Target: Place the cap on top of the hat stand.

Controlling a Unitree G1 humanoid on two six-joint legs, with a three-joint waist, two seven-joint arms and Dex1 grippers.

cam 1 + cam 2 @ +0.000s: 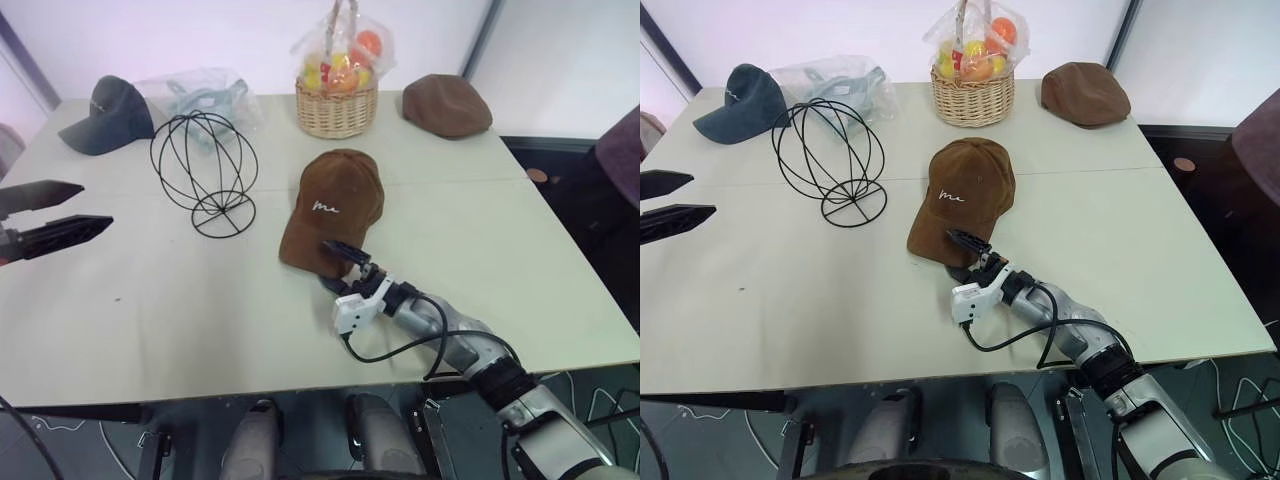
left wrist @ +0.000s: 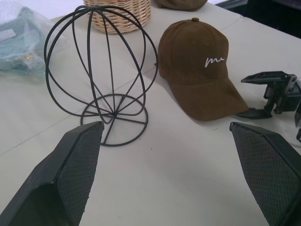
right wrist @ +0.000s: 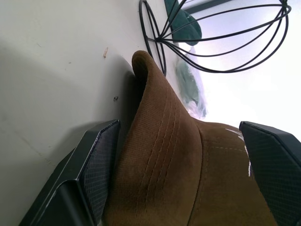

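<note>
Straddling the cap (image 1: 335, 205) brim, the right gripper (image 1: 338, 262) gapes wide, gripping nothing.

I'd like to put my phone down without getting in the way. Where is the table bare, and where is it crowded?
The near left of the table, in front of the hat stand, is bare; so is the right side beyond the brown cap. The back edge is crowded: grey cap, plastic bag, fruit basket, flat cap.

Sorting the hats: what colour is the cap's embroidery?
White script on the brown cap, clearest in the left wrist view.
</note>
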